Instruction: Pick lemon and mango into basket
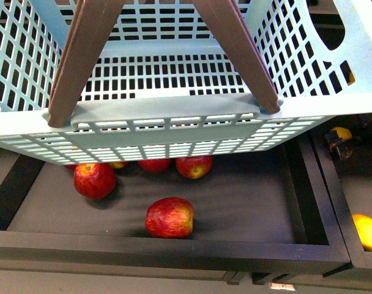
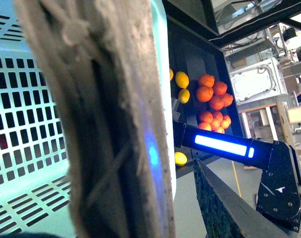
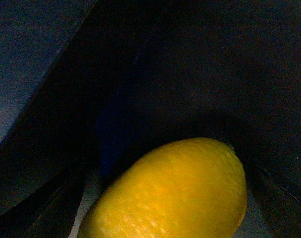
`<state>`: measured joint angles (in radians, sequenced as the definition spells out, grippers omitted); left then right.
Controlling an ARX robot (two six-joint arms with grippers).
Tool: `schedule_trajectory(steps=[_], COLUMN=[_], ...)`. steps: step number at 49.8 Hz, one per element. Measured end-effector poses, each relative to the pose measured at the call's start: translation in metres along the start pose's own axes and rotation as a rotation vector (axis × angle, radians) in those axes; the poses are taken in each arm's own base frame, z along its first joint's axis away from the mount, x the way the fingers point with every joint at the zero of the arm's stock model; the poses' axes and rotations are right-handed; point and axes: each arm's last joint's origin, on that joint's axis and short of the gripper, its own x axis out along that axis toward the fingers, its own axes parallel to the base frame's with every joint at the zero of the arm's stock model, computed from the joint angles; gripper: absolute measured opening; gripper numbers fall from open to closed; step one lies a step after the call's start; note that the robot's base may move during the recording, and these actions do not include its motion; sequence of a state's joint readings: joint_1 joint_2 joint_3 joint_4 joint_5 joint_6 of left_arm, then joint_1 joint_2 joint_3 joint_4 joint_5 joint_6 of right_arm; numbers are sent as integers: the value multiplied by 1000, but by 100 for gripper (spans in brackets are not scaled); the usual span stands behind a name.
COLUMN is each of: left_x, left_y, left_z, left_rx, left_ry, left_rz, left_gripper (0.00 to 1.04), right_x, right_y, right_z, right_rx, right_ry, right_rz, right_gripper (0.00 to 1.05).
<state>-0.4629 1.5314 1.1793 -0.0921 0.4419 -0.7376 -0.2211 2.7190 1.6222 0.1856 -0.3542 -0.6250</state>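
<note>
Right wrist view: lemon [image 3: 175, 193] close-up | front view: basket [image 1: 174, 116] over apples [image 1: 169, 217] | grippers: cannot tell

One basket [image 1: 174, 122], two brown handles [image 1: 82, 55], at least four red apples [image 1: 169, 217]

Basket [image 1: 174, 116]: cut off at top and both sides; its brown handles [image 1: 82, 61] leave the top edge. Apples [image 1: 155, 164]: we count several half hidden behind its front wall. Yellow fruit [image 1: 369, 233]: cut by the right edge. Lemon [image 3: 175, 193]: cut off below; surroundings too dark for us to read.
</note>
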Motion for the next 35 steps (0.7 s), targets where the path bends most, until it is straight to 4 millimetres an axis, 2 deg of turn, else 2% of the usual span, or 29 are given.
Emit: schedule_trajectory(steps=[2, 9, 21, 25, 31, 35], left_x=[0, 0, 0, 0, 0, 0], left_y=[0, 0, 0, 0, 0, 0], left_z=[0, 0, 0, 0, 0, 0], left_rx=[0, 0, 0, 0, 0, 0], left_ry=[0, 0, -1, 0, 0, -1], left_rz=[0, 0, 0, 0, 0, 0], left_gripper=[28, 28, 28, 28, 28, 28], right_x=[1, 4, 5, 2, -18, -44], right_y=[0, 1, 2, 2, -4, -14], right_z=[0, 2, 1, -2, -10, -10], right_rx=[1, -4, 15, 32, 73, 112], right_ry=[0, -3, 0, 3, -8, -48], right_rz=[3, 9, -2, -9, -40, -78], right_gripper=[95, 81, 51, 49, 49, 49])
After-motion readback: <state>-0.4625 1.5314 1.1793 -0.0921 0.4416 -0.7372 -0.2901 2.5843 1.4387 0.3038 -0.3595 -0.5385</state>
